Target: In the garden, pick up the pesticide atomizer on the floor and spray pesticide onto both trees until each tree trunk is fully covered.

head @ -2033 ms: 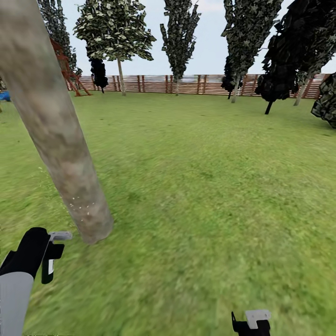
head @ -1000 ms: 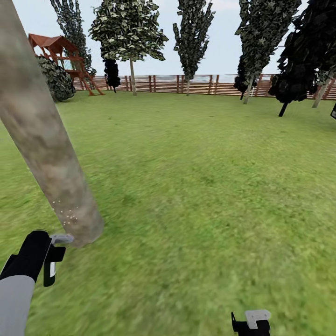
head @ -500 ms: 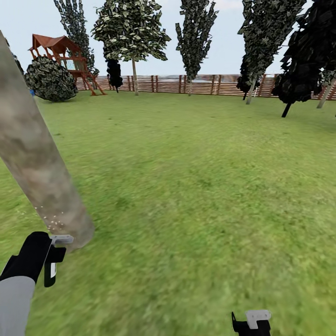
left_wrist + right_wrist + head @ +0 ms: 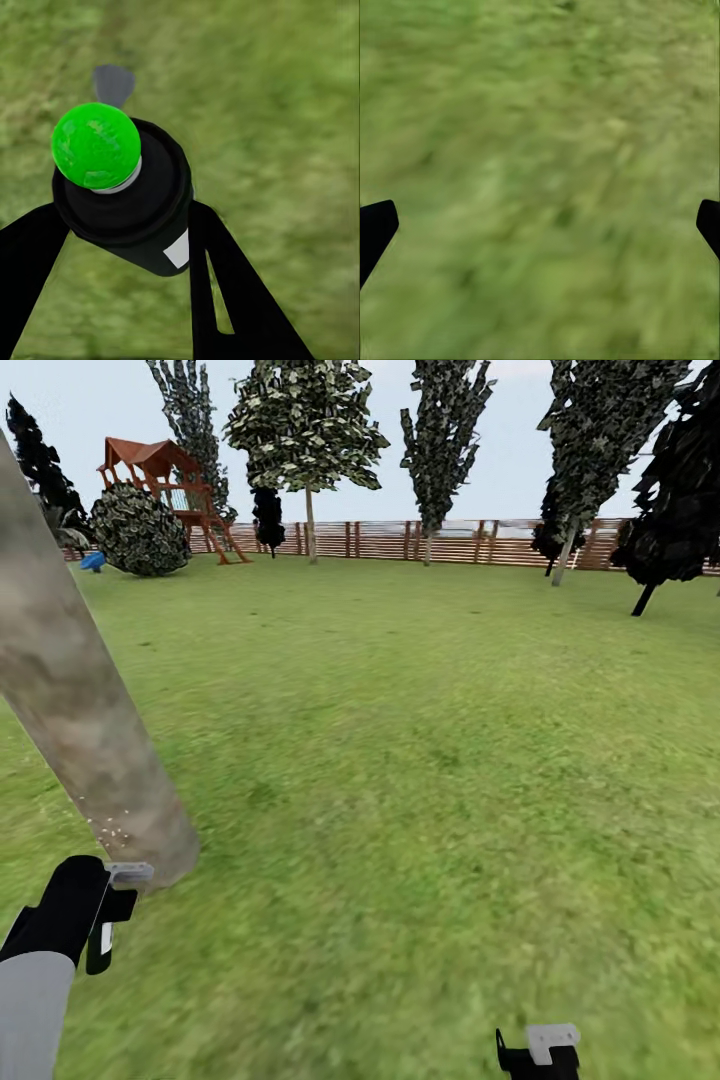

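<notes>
A thick, mottled grey-beige tree trunk leans across the left of the head view, its base in the lawn. Small white specks dot the trunk low down, just above my left gripper. My left gripper is shut on the pesticide atomizer, whose grey nozzle is over grass. In the left wrist view the black atomizer with a green round end sits between the two black fingers. My right gripper hangs low at the bottom edge. Its fingertips stand wide apart over grass, open.
A brown slatted fence closes the far side of the lawn, with several tall trees along it. A red-roofed wooden playhouse and a round bush stand at the far left. Open grass stretches ahead and to the right.
The whole view has swung, bringing the playhouse and bush into sight at the far left. The trunk's base now stands closer to my left gripper. Both grippers keep their places in the picture.
</notes>
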Controlling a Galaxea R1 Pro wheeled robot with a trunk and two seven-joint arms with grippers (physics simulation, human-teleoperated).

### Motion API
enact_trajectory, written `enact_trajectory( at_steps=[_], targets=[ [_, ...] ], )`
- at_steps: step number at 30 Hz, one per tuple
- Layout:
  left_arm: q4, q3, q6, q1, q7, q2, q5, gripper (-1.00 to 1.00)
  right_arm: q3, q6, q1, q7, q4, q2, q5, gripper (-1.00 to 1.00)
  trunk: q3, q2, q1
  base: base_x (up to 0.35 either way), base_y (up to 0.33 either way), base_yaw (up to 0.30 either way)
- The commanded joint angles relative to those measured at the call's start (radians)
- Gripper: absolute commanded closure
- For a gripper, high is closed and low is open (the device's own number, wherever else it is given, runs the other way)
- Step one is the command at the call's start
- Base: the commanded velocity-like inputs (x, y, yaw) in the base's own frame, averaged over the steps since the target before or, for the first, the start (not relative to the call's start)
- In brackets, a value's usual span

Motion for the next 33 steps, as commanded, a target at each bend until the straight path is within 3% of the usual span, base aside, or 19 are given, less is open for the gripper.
enact_trajectory(
  at_steps=[1, 7, 12, 16, 22, 26, 31, 33],
  targets=[
    [-0.004, 0.003, 0.003, -0.001, 0.005, -0.001, -0.008, 1.0, -0.004, -0.003, -0.001, -0.006, 0.002, 0.0, 0.011, -1.0, -0.001, 0.0, 0.0, 0.072, -0.04, 0.276],
    [-0.014, -0.001, 0.022, -0.034, 0.008, -0.011, 0.0, 1.0, -0.005, -0.003, -0.001, -0.006, 0.0, -0.001, 0.011, -1.0, -0.001, 0.0, 0.0, 0.012, -0.007, 0.277],
    [0.0, -0.01, 0.068, -0.201, -0.026, -0.014, 0.026, 1.0, -0.006, -0.002, -0.001, -0.006, -0.001, -0.001, 0.011, -1.0, -0.001, 0.0, 0.0, 0.0, 0.0, 0.241],
    [0.003, -0.012, 0.071, -0.264, -0.032, -0.016, 0.027, 1.0, -0.006, -0.003, -0.001, -0.007, -0.002, -0.005, 0.011, -1.0, -0.001, 0.0, 0.0, 0.0, 0.0, 0.04],
    [0.002, -0.008, 0.07, -0.257, -0.033, -0.003, 0.024, 1.0, -0.006, -0.003, -0.001, -0.007, -0.003, -0.006, 0.011, -1.0, -0.001, 0.0, 0.0, 0.0, 0.0, 0.001],
    [0.002, -0.003, 0.071, -0.253, -0.036, 0.063, 0.025, 1.0, -0.006, -0.003, -0.001, -0.005, -0.003, -0.006, 0.011, -1.0, -0.001, 0.0, 0.0, 0.0, 0.0, 0.001],
    [0.001, -0.014, 0.071, -0.252, -0.038, 0.065, 0.024, 1.0, -0.001, -0.002, -0.001, 0.016, 0.001, -0.002, 0.014, -1.0, -0.001, 0.0, 0.0, 0.0, 0.0, 0.177],
    [0.001, -0.013, 0.07, -0.251, -0.038, 0.065, 0.025, 1.0, 0.0, -0.002, -0.001, 0.082, 0.001, -0.003, 0.016, -1.0, -0.001, 0.0, 0.0, 0.0, 0.0, 0.254]
  ],
)
